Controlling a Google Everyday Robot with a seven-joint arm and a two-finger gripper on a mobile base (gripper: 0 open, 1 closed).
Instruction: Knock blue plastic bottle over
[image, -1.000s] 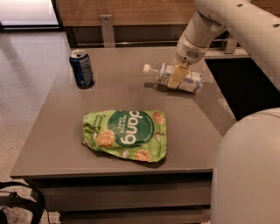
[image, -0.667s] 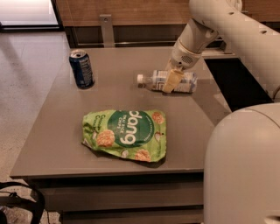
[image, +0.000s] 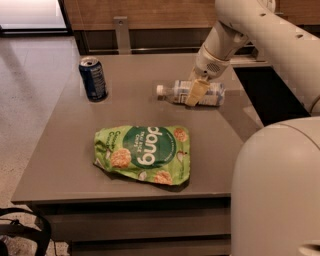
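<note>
The blue plastic bottle (image: 183, 93) lies on its side on the grey table (image: 65, 150) at the back right, its white cap pointing left. My gripper (image: 196, 91) hangs down over the bottle's middle, its cream finger covering part of the label. The white arm reaches in from the upper right.
A dark blue soda can (image: 93, 79) stands upright at the back left of the table. A green snack bag (image: 143, 154) lies flat in the front middle. The robot's white body (image: 277, 195) fills the lower right. A wooden wall runs behind the table.
The bottle has moved a little left and towards the front with the gripper, its cap now further left. The can and the bag have not moved.
</note>
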